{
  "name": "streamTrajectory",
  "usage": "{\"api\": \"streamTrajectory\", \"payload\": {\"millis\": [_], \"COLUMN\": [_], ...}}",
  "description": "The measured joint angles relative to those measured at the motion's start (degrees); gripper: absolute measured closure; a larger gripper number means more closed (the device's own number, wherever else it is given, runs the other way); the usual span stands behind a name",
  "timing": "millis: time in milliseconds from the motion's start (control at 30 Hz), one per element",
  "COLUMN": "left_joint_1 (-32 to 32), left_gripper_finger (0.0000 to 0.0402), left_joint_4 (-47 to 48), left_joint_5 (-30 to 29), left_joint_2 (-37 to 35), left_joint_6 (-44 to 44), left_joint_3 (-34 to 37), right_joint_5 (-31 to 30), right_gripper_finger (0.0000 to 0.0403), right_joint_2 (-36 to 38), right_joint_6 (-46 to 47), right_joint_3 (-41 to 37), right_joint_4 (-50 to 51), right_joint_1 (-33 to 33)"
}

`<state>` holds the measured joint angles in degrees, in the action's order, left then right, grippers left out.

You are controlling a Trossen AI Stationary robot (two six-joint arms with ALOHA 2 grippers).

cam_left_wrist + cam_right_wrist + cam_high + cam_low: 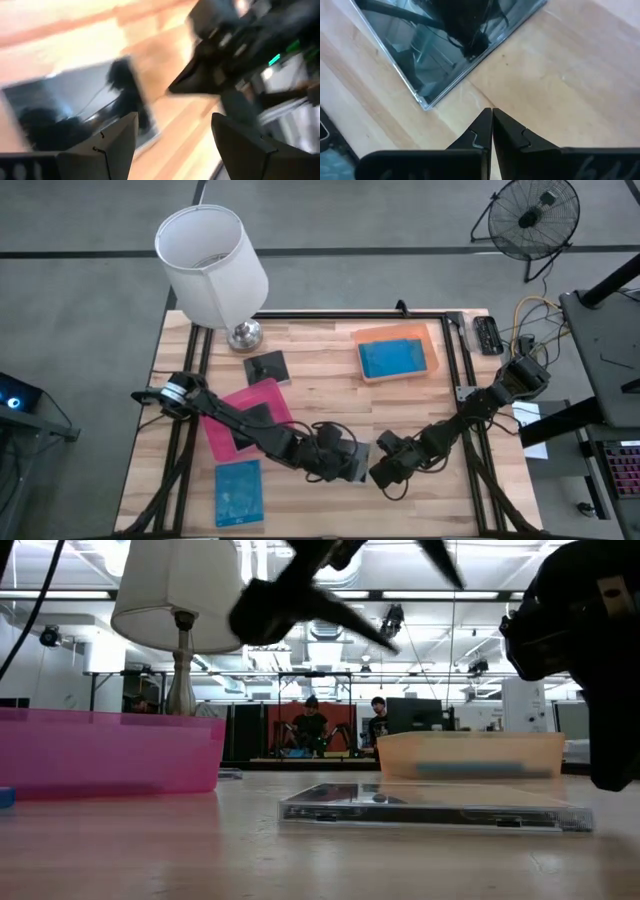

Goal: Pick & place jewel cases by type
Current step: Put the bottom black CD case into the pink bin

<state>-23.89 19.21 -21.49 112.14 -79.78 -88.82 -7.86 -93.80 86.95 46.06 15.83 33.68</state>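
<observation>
A dark jewel case (430, 808) lies flat on the wooden table near its front middle, and also shows in the right wrist view (445, 45) and the left wrist view (65, 105). My left gripper (172, 117) hangs open above it (350, 458), touching nothing. My right gripper (492, 112) is shut, its tips low over the wood just off the case's corner (425, 102), apart from it. Another dark case (267, 367) lies flat near the lamp. A third lies in the pink tray (225, 442). A blue case (238, 492) lies at the front left.
The orange tray (432, 340) at the back right holds a blue case (390, 358). A white-shaded lamp (212, 260) stands at the back left corner. A black frame (460, 370) runs along the table's edges. Bare wood lies between the two trays.
</observation>
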Motion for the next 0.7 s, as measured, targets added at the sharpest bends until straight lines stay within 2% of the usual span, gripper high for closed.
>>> {"api": "streamTrajectory", "payload": {"millis": [167, 300, 500, 567, 700], "left_joint_1": [-0.3, -0.2, -0.3, -0.3, -0.4], "left_gripper_finger": [0.0165, 0.0165, 0.0165, 0.0165, 0.0165], "left_joint_4": [6.2, 7.3, 7.4, 5.6, -4.2], "left_joint_5": [2.9, 4.6, 9.0, 9.7, 11.5], "left_joint_2": [-0.1, -0.3, -2.0, -3.5, -7.7], "left_joint_6": [0.3, 2.4, 3.9, 4.7, 5.8], "left_joint_3": [0.1, 1.2, 6.9, 9.9, 17.6], "right_joint_5": [-0.1, -2.0, -5.3, -7.3, -9.0], "right_gripper_finger": [0.0394, 0.0394, 0.0394, 0.0394, 0.0383], "right_joint_2": [0.0, 0.0, 0.0, 0.0, 0.0], "right_joint_6": [1.6, 3.0, 8.7, 11.5, 13.6], "right_joint_3": [0.0, 0.1, 0.1, 0.0, 0.2], "right_joint_4": [-1.0, -1.5, -1.5, -1.6, -1.6], "right_joint_1": [0.5, 0.6, 1.2, 2.1, 3.7]}}
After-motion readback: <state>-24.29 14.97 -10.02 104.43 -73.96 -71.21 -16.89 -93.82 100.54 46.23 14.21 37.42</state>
